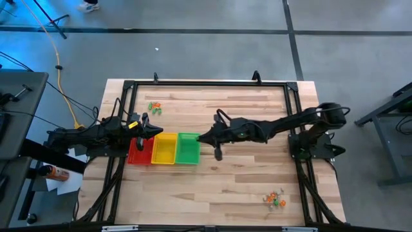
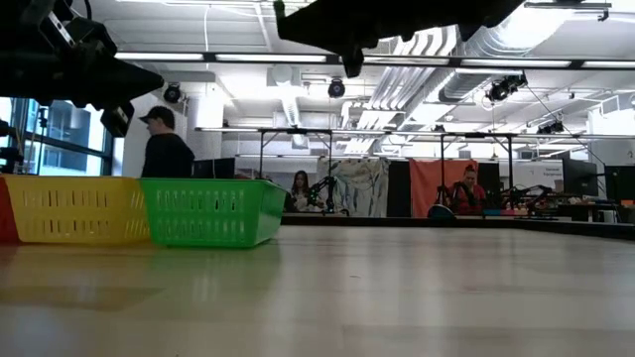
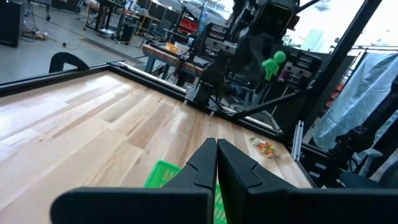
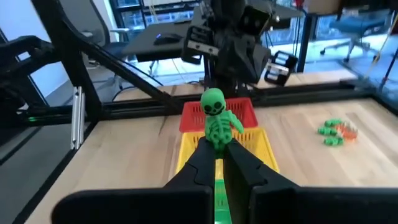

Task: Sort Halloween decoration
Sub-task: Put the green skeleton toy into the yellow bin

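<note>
held piece: green skeleton trinket [image 4: 216, 121], pinched low on its body by the right end effector [image 4: 217, 163]; skull and ribs stand clear above the tips.
right end effector position: you have it above the green tray [image 1: 188, 149], at that tray's outer side.
left end effector: left end effector [image 1: 149, 131] pressed together on nothing you can see, hovering over the red tray [image 1: 139, 152], two trays along from the green tray.
handling, judged: treat the skeleton as very light, rigid moulded plastic with thin limbs; smooth, so it may twist or slip in a narrow pinch. Take such pieces across the torso, not an arm or leg.
loose pieces: one small green and orange cluster [image 1: 154, 106] lies on the table beyond the far side of the red and yellow trays; a second heap [image 1: 275, 200] lies well apart from it toward the near right corner. Individual shapes too small to tell.
trays: red, yellow tray [image 1: 164, 149], green, touching in a row; thin slotted plastic walls, rectangular.
table: pale wood planks [image 1: 238, 187], matte grain, black frame rails.
</note>
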